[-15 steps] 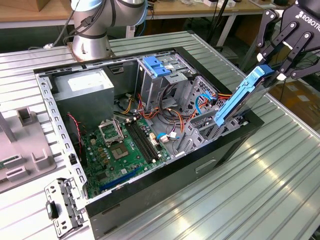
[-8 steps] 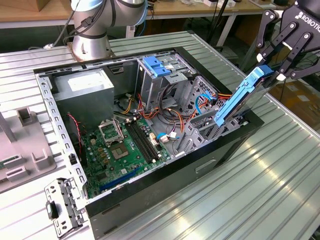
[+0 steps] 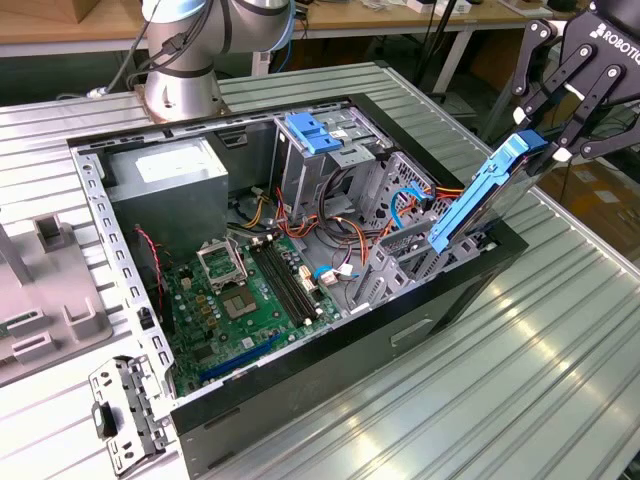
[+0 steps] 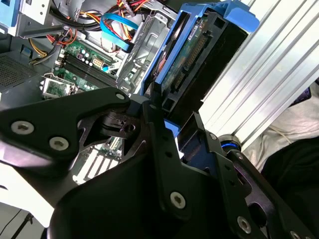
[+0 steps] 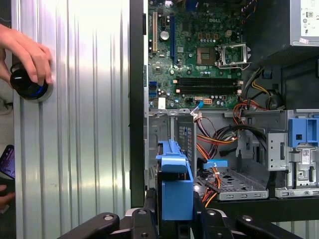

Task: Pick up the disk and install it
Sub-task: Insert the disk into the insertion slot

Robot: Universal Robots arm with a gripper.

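Observation:
The disk point(image 3: 480, 200), edged with light-blue rails, hangs tilted over the open computer case point(image 3: 400, 330) on the exterior view's right. Its lower end sits at the grey drive cage point(image 3: 410, 250) by the case's wall. My gripper point(image 3: 537, 143) is shut on the disk's upper end. In the second wrist view the black fingers point(image 4: 155, 112) clamp the disk point(image 4: 199, 55), whose connector edge shows. In the first wrist view the disk point(image 5: 174, 179) stands edge-on in my gripper point(image 5: 174, 206), beside the empty bay tray point(image 5: 234, 181).
Inside the case lie a green motherboard point(image 3: 250, 290), a grey power-supply box point(image 3: 170, 175), a blue bracket point(image 3: 315, 133) on a metal cage and loose orange and blue cables point(image 3: 400, 205). A person's hand point(image 5: 27, 55) rests on a black knob point(image 5: 27, 88) on the ribbed table point(image 3: 560, 380).

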